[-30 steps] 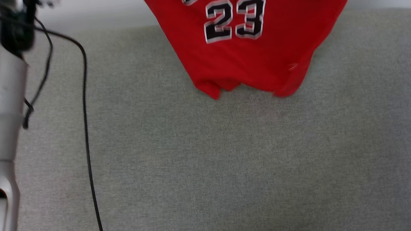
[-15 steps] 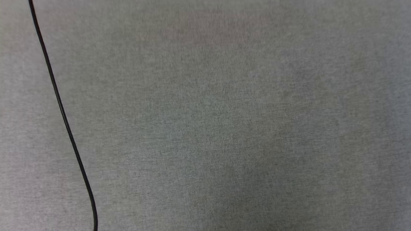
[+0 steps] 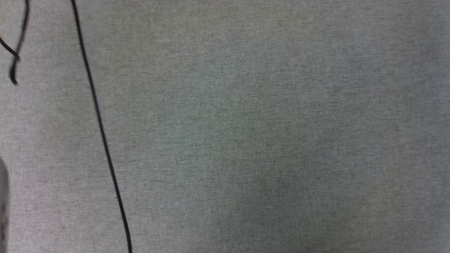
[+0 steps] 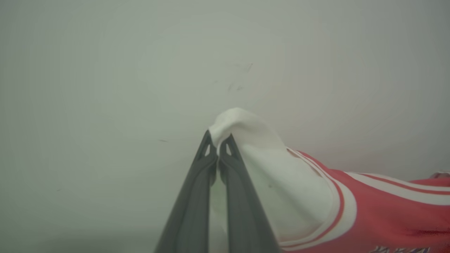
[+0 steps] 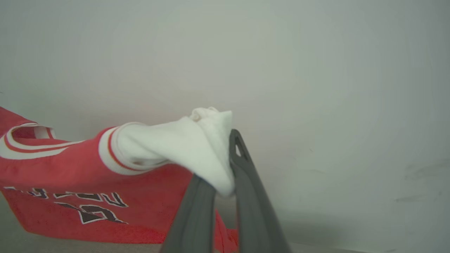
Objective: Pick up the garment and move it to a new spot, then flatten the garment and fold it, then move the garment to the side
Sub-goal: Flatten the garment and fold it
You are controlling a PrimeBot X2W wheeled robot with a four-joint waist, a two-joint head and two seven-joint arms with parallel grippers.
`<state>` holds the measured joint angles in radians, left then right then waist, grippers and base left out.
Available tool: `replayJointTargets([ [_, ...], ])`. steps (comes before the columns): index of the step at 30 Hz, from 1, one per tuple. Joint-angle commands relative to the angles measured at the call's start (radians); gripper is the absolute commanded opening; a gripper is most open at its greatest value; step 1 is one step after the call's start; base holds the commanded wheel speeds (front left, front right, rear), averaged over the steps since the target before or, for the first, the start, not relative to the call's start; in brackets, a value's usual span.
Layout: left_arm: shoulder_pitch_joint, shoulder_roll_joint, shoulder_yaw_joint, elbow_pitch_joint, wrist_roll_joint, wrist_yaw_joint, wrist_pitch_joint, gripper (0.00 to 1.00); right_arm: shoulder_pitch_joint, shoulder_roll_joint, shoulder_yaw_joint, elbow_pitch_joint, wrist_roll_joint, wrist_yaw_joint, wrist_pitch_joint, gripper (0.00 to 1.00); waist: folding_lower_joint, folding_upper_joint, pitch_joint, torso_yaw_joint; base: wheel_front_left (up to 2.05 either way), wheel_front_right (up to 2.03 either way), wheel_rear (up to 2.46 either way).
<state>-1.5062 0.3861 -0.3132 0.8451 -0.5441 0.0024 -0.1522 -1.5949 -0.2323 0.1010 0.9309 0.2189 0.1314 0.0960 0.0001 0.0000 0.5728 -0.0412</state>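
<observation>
Status: pick-up looks done. The garment (image 4: 369, 211) hangs in the air, stretched between the 2 grippers in front of a pale wall (image 4: 105, 70).

- Left gripper (image 4: 218, 138): jaws pressed together on a bunched white sleeve (image 4: 246, 130), pinched right at the tips.
- Right gripper (image 5: 225, 151): clamped on the other white sleeve (image 5: 182, 140), cloth wadded over 1 finger.
- Right wrist view: the hem hangs low, near a grey strip at the bottom edge. Can't tell if it touches.

Judgement: roughly the 1st step of 3 is underway, lifted but not set down. Left to do: place, flatten, fold, move aside. The head view shows a grey fabric surface (image 3: 266, 140) with a black cable (image 3: 102, 138) along its left side, a likely landing zone.

Garment look: red body, red-white striped trim at neck and sleeve joins, black white-outlined lettering on the front, too skewed to read. Top edge fairly taut, body draping with soft folds.
</observation>
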Motion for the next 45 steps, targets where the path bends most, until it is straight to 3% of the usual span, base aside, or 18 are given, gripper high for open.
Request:
replayJointTargets([
  [1,0.044,-0.009,0.007,0.010,-0.017,-0.010,-0.013,0.00,0.040,0.001,0.020,0.022,0.020,-0.001,-0.018,0.00,-0.0001,0.0000,0.010,0.010,0.00,0.00,0.00],
  [10,0.293,-0.040,0.006,0.060,-0.068,-0.074,-0.079,0.00,0.280,-0.007,0.114,0.066,0.144,-0.001,-0.075,0.00,-0.0001,0.0000,-0.054,0.026,0.00,0.00,0.00],
  [21,0.692,-0.064,0.043,0.005,-0.109,-0.107,-0.114,0.00,0.708,-0.067,0.210,-0.037,0.287,-0.001,-0.141,0.00,-0.0001,0.0000,-0.253,0.039,0.00,0.00,0.00],
  [35,1.194,-0.089,0.106,-0.244,-0.081,-0.040,-0.114,0.00,1.165,-0.104,0.162,-0.278,0.325,-0.001,-0.121,0.00,-0.0001,0.0000,-0.474,0.031,0.00,0.00,0.00],
  [41,1.400,-0.083,0.117,-0.360,-0.102,0.006,-0.098,0.00,1.393,-0.073,0.070,-0.427,0.289,-0.001,-0.063,0.00,-0.0001,0.0000,-0.552,0.026,0.00,0.00,0.00],
  [45,1.550,-0.084,0.122,-0.469,-0.128,0.046,-0.062,0.00,1.590,-0.018,-0.032,-0.558,0.232,-0.001,0.005,0.00,-0.0001,0.0000,-0.593,0.030,0.00,0.00,0.00],
])
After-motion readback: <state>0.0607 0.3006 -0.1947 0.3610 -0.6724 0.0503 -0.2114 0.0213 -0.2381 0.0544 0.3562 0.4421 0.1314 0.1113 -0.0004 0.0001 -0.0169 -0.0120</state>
